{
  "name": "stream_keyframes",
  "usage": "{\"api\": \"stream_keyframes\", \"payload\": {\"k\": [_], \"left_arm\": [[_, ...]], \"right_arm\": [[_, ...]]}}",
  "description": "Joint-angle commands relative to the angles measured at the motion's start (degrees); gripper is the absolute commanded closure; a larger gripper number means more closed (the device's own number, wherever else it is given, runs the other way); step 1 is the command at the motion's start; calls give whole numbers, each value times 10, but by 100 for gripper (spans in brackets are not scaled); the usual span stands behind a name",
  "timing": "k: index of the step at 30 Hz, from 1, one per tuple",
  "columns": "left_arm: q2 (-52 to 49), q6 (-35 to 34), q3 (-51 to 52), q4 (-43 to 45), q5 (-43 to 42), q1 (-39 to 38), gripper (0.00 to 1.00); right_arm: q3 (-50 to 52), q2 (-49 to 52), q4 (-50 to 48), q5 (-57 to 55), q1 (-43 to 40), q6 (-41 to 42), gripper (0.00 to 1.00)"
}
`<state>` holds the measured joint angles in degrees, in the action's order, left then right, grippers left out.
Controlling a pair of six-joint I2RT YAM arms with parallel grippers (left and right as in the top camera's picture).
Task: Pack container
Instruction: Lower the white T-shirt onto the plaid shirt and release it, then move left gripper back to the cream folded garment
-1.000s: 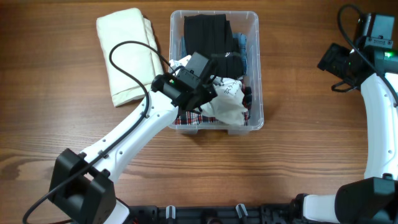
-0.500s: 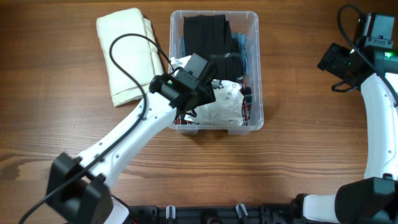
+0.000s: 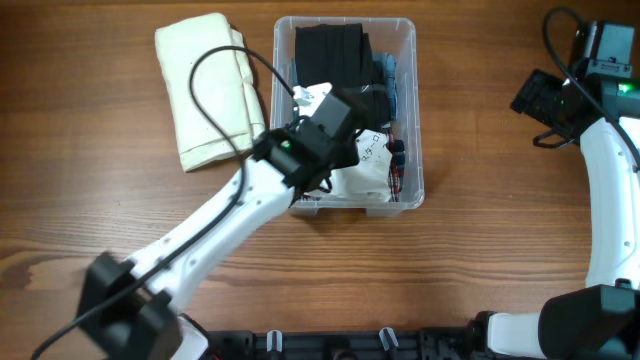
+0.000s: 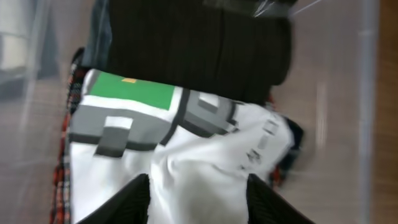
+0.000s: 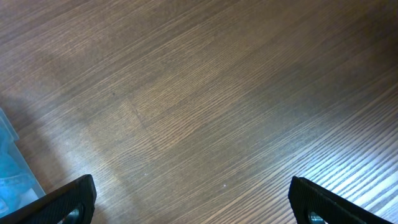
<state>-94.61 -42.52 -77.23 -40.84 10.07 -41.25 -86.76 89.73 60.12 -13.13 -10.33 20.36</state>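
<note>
The container (image 3: 418,110) is a clear plastic bin at the table's back middle, holding clothes. A folded black garment (image 3: 335,55) fills its far end. A white garment (image 3: 368,172) with a green and grey print lies at the near end over a red plaid cloth (image 3: 398,182). My left gripper (image 3: 345,125) hangs above the bin. In the left wrist view its fingers (image 4: 134,202) stand apart over the white garment (image 4: 205,155), nothing between them. My right gripper (image 5: 193,199) is wide open over bare wood at the far right (image 3: 535,95).
A folded cream cloth (image 3: 205,90) lies on the table left of the bin. The bin's clear wall (image 4: 367,93) runs close by the left gripper's right side. A bluish corner of the bin (image 5: 9,168) shows at the left edge of the right wrist view.
The white garment lay inside the bin before and still does. My left gripper has barely shifted. The right arm has not moved.
</note>
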Motion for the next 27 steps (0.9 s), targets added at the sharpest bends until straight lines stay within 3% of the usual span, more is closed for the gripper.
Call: {"api": "stream_keyframes", "payload": {"k": [1, 4, 8, 15, 18, 20, 24, 27], "left_arm": [[-86, 3, -8, -1, 11, -1, 48], [-141, 3, -8, -3, 9, -5, 48], [-130, 4, -20, -4, 9, -10, 49], [9, 4, -67, -4, 15, -10, 42], [69, 17, -67, -10, 64, 0, 37], [106, 61, -67, -22, 112, 25, 33], [143, 63, -67, -63, 147, 118, 32], [147, 63, -67, -93, 137, 212, 15]], "right_arm": [[-5, -1, -1, -6, 1, 7, 0], [-5, -1, -1, -6, 1, 7, 0], [-5, -1, -1, -6, 1, 7, 0], [-5, -1, -1, -6, 1, 7, 0], [-5, -1, -1, -6, 1, 7, 0], [-5, -1, -1, -6, 1, 7, 0], [-5, -1, -1, -6, 1, 7, 0], [-5, -1, -1, -6, 1, 7, 0]]}}
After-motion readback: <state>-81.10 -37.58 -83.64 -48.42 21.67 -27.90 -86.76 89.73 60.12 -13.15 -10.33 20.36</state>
